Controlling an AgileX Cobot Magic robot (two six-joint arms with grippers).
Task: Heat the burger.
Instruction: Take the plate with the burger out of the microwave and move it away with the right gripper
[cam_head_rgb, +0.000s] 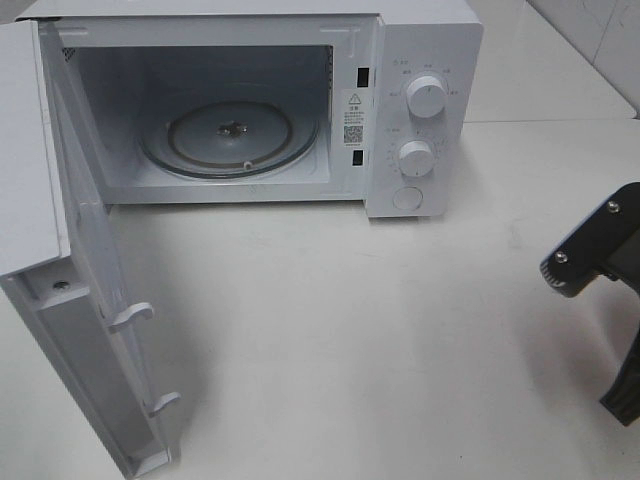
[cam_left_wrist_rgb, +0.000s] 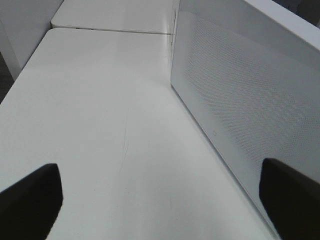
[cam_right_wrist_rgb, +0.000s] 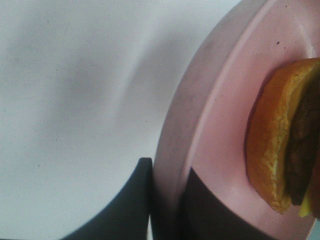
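The burger (cam_right_wrist_rgb: 275, 150) shows only in the right wrist view, lying on a pink plate (cam_right_wrist_rgb: 220, 100): golden-brown bun with a dark patty at the frame's edge. My right gripper (cam_right_wrist_rgb: 167, 190) is shut on the plate's rim, one finger on each side of it. In the exterior view only part of the right arm (cam_head_rgb: 595, 250) shows at the right edge, and the burger and plate are out of frame there. My left gripper (cam_left_wrist_rgb: 160, 200) is open over the bare table, beside the microwave door (cam_left_wrist_rgb: 240, 100).
The white microwave (cam_head_rgb: 420, 60) stands at the back with its door (cam_head_rgb: 90, 300) swung wide open to the left. Its glass turntable (cam_head_rgb: 230, 135) carries nothing. White table (cam_head_rgb: 350, 340) spreads in front of it.
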